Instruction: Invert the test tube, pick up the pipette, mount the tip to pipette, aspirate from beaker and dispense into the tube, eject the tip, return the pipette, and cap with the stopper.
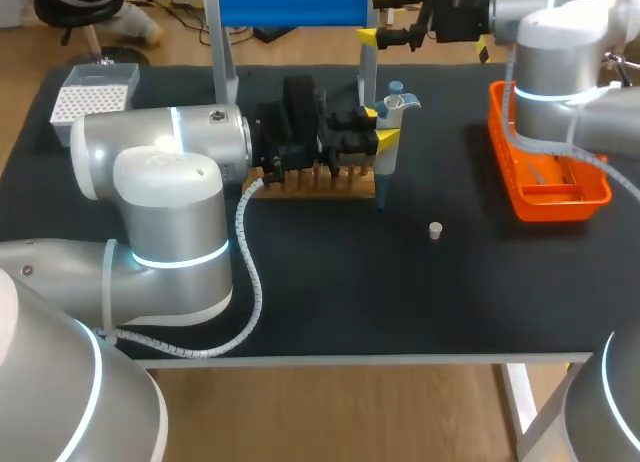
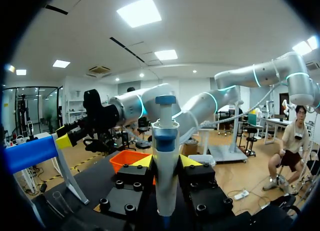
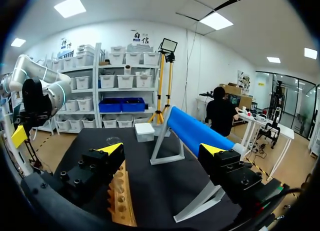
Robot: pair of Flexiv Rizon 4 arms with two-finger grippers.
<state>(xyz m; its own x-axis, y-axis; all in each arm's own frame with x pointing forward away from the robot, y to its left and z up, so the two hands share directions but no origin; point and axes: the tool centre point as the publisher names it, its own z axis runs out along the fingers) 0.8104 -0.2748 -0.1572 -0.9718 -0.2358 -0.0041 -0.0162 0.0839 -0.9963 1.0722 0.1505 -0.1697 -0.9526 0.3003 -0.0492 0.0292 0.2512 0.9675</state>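
The pipette (image 2: 166, 161) stands upright between the left gripper (image 2: 166, 163) fingers, clamped from both sides, beside the end of the wooden rack (image 1: 318, 182). The stopper (image 1: 435, 230) lies apart from it. The right gripper (image 3: 161, 149) hangs wide open and empty, with a blue bar (image 3: 195, 133) ahead.

Silver arms (image 1: 165, 172), cyan rings (image 1: 180, 254), coiled white cable (image 1: 252, 272); black yellow-tipped left pincer (image 1: 381, 125), right pincer (image 1: 375, 18)

Black table (image 1: 330, 302): wooden rack (image 1: 320, 187), orange tray (image 1: 560, 206), stopper (image 1: 435, 230), tip box (image 1: 95, 100).
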